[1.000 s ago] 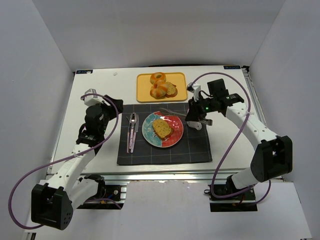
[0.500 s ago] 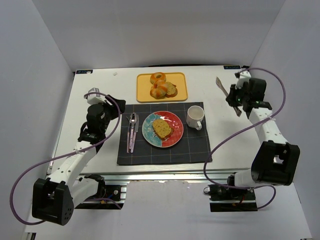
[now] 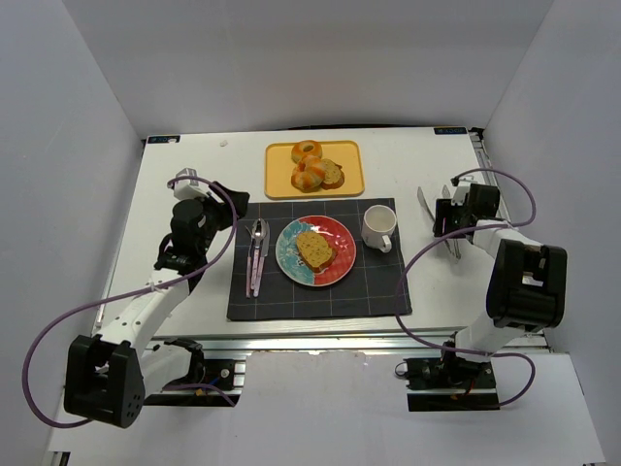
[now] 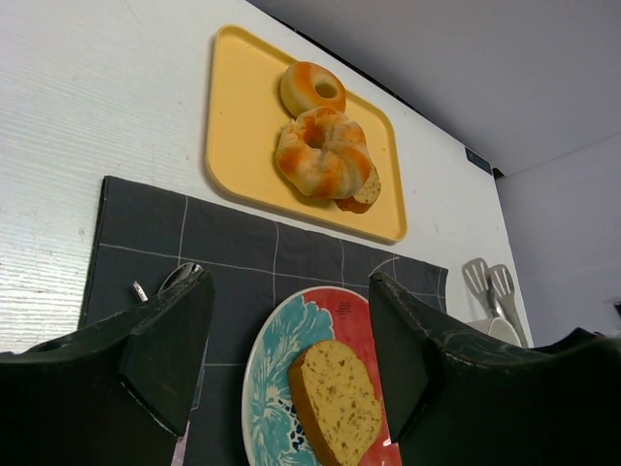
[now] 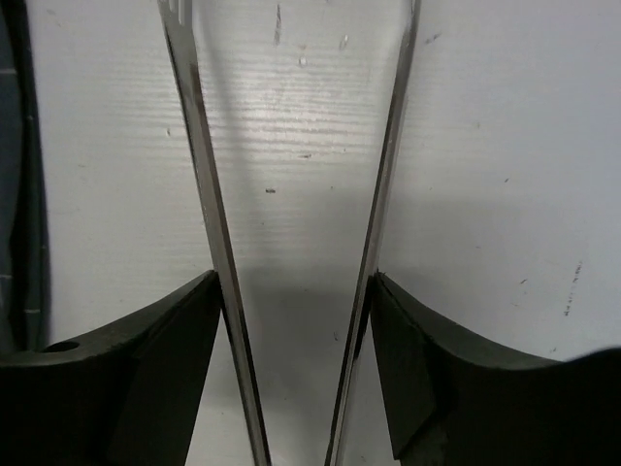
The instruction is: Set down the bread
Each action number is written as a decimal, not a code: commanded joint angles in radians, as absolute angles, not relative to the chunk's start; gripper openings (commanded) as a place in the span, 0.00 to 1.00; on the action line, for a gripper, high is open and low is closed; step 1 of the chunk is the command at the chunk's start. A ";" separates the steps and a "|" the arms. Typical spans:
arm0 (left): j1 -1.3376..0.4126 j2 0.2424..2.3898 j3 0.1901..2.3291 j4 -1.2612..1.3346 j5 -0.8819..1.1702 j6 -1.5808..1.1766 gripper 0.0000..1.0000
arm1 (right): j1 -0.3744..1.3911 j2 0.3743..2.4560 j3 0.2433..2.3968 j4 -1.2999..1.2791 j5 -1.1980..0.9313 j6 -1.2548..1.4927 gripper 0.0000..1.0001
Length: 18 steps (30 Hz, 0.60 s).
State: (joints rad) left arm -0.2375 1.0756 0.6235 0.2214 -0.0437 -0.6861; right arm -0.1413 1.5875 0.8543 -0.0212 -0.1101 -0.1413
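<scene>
The bread (image 3: pixel 313 249) (image 4: pixel 335 398), a golden speckled slice with a brown crust, lies flat on the red and teal plate (image 3: pixel 289 258) (image 4: pixel 267 388) on the dark placemat. My left gripper (image 3: pixel 225 209) (image 4: pixel 291 286) hovers left of the plate, open and empty; the slice shows between its fingers from a distance. My right gripper (image 3: pixel 448 221) (image 5: pixel 296 291) is low over the bare table at the right. The two metal arms of the tongs (image 3: pixel 427 202) (image 5: pixel 199 146) spread between its fingers and press against both pads.
A yellow tray (image 3: pixel 279 184) with orange-glazed rolls (image 3: pixel 309 175) and a darker slice sits behind the placemat (image 3: pixel 320 296). A white mug (image 3: pixel 378 228) stands right of the plate. Cutlery (image 3: pixel 257 252) lies left of it. White walls enclose the table.
The right arm carried the tongs from beside the plate out to the right and down to the table. Its jaws widened and the tong arms sprang apart. The left arm barely moved.
</scene>
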 commanded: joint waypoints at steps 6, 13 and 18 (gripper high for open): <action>-0.232 1.075 0.641 0.255 -0.005 -0.707 0.75 | -0.167 1.597 0.887 -0.014 -0.156 -0.202 0.72; -0.233 1.072 0.643 0.248 -0.002 -0.706 0.75 | -0.169 1.500 1.017 -0.138 -0.169 -0.238 0.89; -0.232 1.077 0.640 0.247 0.034 -0.707 0.74 | -0.169 1.462 1.138 -0.158 -0.182 -0.206 0.89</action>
State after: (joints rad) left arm -0.2375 1.0801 0.6235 0.2382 -0.0055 -0.7017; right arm -0.1642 1.5097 1.0618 -0.1490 -0.1535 -0.2138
